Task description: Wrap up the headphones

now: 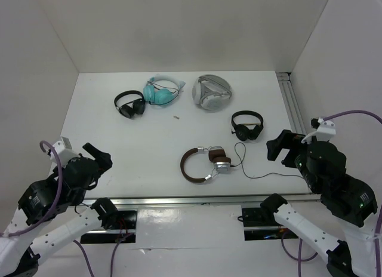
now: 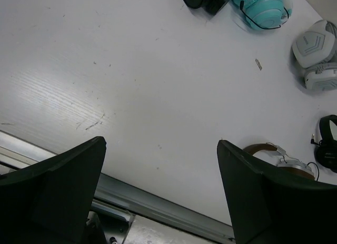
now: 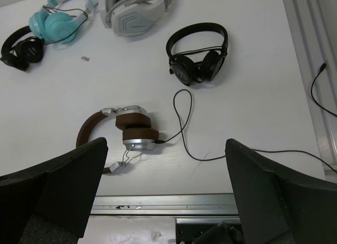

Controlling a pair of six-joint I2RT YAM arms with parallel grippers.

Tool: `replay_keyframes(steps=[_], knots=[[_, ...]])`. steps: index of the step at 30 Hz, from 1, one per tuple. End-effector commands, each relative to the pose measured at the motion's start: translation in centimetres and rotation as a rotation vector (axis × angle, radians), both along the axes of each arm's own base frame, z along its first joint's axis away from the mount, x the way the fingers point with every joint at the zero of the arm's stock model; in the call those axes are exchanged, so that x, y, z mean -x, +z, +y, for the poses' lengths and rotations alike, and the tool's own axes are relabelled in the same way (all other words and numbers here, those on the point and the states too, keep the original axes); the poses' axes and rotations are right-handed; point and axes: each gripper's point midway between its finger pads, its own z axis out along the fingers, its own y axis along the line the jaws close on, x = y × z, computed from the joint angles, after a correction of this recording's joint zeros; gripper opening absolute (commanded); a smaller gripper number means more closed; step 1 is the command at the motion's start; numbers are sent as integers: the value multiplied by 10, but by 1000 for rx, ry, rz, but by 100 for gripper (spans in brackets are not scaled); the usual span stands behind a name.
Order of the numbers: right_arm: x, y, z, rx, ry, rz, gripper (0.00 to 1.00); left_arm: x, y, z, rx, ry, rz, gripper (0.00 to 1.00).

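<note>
The headphones (image 1: 206, 163) lie flat near the table's front middle, with a brown headband and silver-and-brown earcups folded together. Their thin black cable (image 1: 253, 174) loops up beside the earcups, then trails right toward the table's edge. They also show in the right wrist view (image 3: 131, 131) with the cable (image 3: 181, 118), and partly in the left wrist view (image 2: 279, 154). My left gripper (image 1: 100, 159) (image 2: 160, 144) is open and empty, held over the front left. My right gripper (image 1: 276, 148) (image 3: 166, 143) is open and empty, held above the front right, near the cable's far stretch.
A small black pair (image 1: 246, 125) lies just behind the brown pair. Another black pair (image 1: 130, 104), a teal pair (image 1: 162, 91) and a white-grey pair (image 1: 212, 92) lie at the back. A small loose bit (image 1: 176, 117) lies mid-table. Metal rails run along the front (image 1: 179, 200) and right (image 1: 293, 104) edges.
</note>
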Motion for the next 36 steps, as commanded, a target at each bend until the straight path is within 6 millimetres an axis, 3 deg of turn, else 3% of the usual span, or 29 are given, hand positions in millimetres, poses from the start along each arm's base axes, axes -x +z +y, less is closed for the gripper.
replay_keyframes(steps=[1,6,7,10,13,16,17,19,22,23,25,26,27,29,30,32,36], knots=[[0,2,-2,2,-8,-12,100,0,4,5,17,33,-30,100],[1,2,7,-25,41,-28,100,-3,7,1,14,8,-41,100],[-1,-5,14,-38,63,-9,100,-5,7,-1,-2,-5,-42,100],[-5,-17,31,-66,120,4,100,-14,9,-18,-29,-95,-51,100],[-11,-44,40,-59,129,68,100,-25,3,-36,-98,-174,5,100],[-15,-48,49,-62,160,75,100,-31,-7,-55,-87,-172,115,100],[-18,-47,51,-64,161,71,100,-37,-7,-79,-26,-245,114,100],[-21,-37,53,-84,162,37,100,-45,-27,-103,-7,-315,145,100],[-21,-22,52,-86,173,-5,100,-58,-36,-146,85,-413,114,100],[-23,-15,51,-88,165,-17,100,-62,-58,-154,49,-418,167,100],[-25,-22,50,-39,165,17,100,-67,-74,-177,55,-444,201,100],[-26,-18,50,-41,165,14,100,-70,-95,-188,11,-447,269,100],[-25,-14,52,-50,176,7,100,-67,-105,-197,-23,-457,294,100],[-25,-18,52,-33,180,22,100,-69,-112,-221,-28,-464,323,100],[-25,-18,54,-37,189,24,100,-71,-131,-227,-75,-447,370,100],[-23,-15,56,-53,206,11,100,-72,-138,-240,-59,-420,397,100],[-18,-11,57,-70,225,-4,100,-76,-168,-247,-78,-364,460,100]])
